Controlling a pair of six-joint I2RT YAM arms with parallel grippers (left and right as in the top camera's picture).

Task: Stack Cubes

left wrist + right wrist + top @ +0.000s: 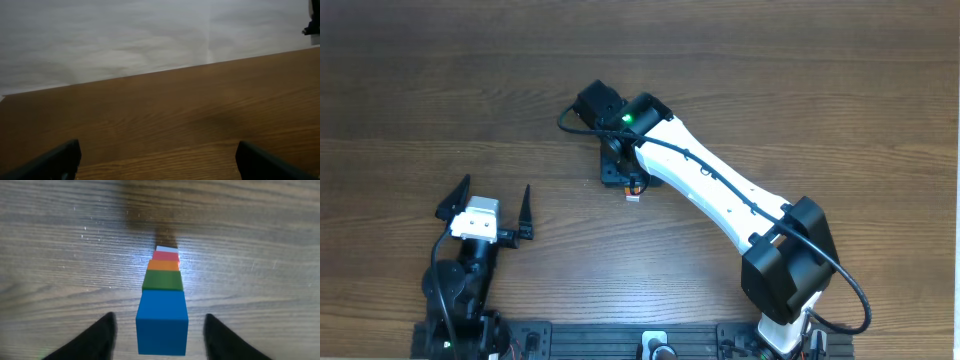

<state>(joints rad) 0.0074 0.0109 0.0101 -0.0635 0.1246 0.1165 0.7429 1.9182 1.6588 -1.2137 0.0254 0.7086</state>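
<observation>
top: overhead, down | left wrist: low, facing wall [125,35] | right wrist: close above table [60,255]

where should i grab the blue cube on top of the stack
Pinch the blue cube by two opposite flat sides, straight down from above. It tops a narrow stack, so a sideways approach might topple it. The open right gripper sits over it.

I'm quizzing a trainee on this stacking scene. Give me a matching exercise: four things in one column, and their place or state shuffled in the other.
Things
1. blue cube
2. white cube
3. right arm
4. left arm

Places or states
A. jaws open over bare table
B. top of the stack
C. jaws open either side of the blue cube
D. bottom of the stack

Pairs: 1-B, 2-D, 3-C, 4-A
</observation>
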